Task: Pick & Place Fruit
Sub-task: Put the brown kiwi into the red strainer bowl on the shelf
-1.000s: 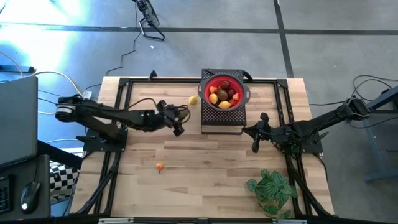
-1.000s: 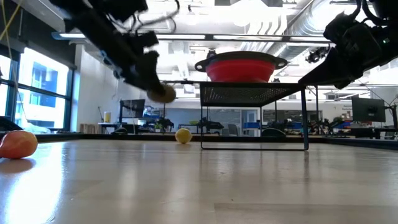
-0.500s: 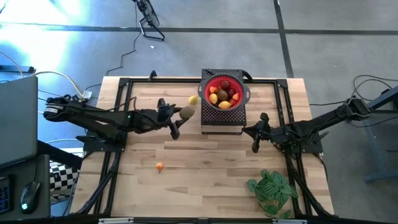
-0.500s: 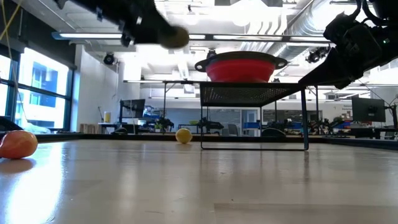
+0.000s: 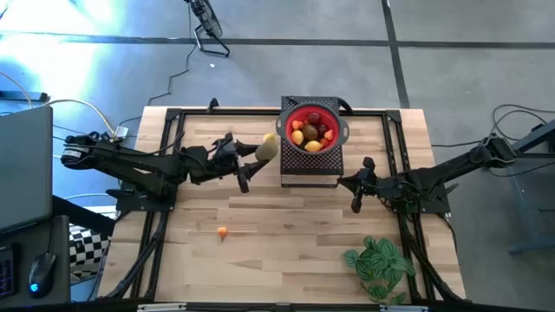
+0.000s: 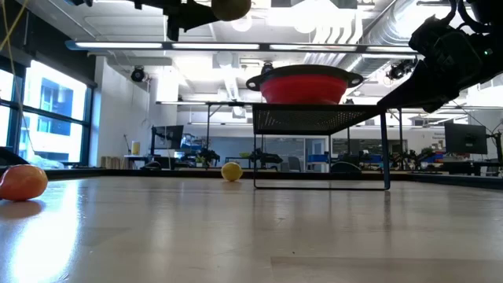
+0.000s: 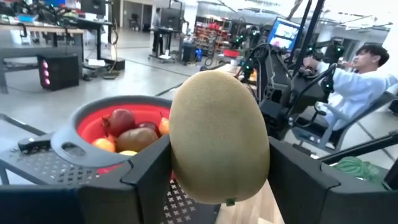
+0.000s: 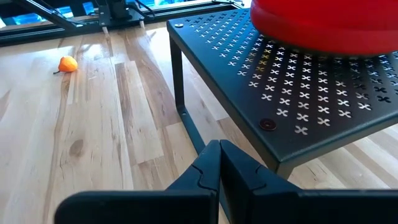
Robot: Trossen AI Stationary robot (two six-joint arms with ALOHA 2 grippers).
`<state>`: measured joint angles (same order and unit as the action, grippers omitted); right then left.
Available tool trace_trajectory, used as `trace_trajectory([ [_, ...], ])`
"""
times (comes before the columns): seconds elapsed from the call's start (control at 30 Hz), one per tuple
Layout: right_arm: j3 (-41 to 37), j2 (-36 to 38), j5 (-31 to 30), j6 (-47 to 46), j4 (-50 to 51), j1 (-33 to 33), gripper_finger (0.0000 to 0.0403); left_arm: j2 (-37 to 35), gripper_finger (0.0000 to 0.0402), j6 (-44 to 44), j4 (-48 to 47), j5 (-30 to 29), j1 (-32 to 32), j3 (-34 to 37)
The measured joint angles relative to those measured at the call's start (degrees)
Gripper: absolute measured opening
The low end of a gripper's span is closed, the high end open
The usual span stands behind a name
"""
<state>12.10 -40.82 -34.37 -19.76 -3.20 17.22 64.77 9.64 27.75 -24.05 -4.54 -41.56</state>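
A brownish-green fruit sits between the fingers of my left gripper, high above the table and just left of the red bowl. The bowl rests on a black perforated stand and has several fruits in it. A yellow fruit lies on the table by the stand. An orange fruit lies nearer the front. My right gripper is shut with nothing in it, right of the stand. My left gripper pinches the brownish-green fruit by its two opposite sides between the two fingers. The fingers reach level from the table's left. The fruit stands on end in the hold, lifted clear of the table, well above the bowl's rim.
A green leafy plant sits at the near right of the table. A black frame runs along the table's edges. A person sits in the room beyond the right arm.
My left gripper has risen well above the table with the brownish-green fruit and gone toward the bowl. It has tipped from slanting down to level. The fruit has stayed between the fingers throughout.
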Motion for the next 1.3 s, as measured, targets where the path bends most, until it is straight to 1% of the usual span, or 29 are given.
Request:
trace_trajectory([
  [0.17,0.0,0.0,0.0,-0.1,0.0,0.0,0.0002,0.7,0.0225,2.6,0.7,0.0,0.0,0.0],
  [0.3,0.0,0.0,0.0,-0.1,0.0,0.0,0.0002,1.5,0.0225,2.7,3.3,0.1,0.0,-0.2],
  [0.43,0.0,0.0,0.0,0.0,-0.1,0.0,0.0002,2.3,0.0225,2.6,4.1,0.0,0.0,-0.1],
  [0.57,0.0,0.0,0.0,-0.1,-0.2,0.0,0.0002,3.3,0.0225,2.2,8.3,-1.7,0.0,-0.1],
  [0.67,0.0,0.0,0.0,-0.6,-0.2,0.0,0.0002,4.5,0.0225,3.4,14.1,-2.6,0.0,-0.2],
  [0.77,0.0,0.0,0.0,-2.3,-0.1,0.0,0.0002,5.6,0.0225,3.0,16.4,-3.5,0.0,-0.5],
  [1.0,0.0,0.0,0.0,-2.9,-0.1,0.0,0.0002,9.3,0.0225,-0.6,15.0,-4.4,0.0,-4.2],
  [1.1,0.0,0.0,0.0,-2.6,-0.1,0.0,0.0002,11.3,0.0225,-2.1,13.8,-4.5,0.0,-7.1],
  [1.2,0.0,0.0,0.0,-1.2,0.0,0.0,0.0002,13.3,0.0225,-3.0,11.7,-5.8,0.0,-9.6],
  [1.3,0.0,0.0,0.0,-1.1,0.0,0.0,0.0002,15.1,0.0225,-5.0,11.0,-8.6,0.0,-12.0],
])
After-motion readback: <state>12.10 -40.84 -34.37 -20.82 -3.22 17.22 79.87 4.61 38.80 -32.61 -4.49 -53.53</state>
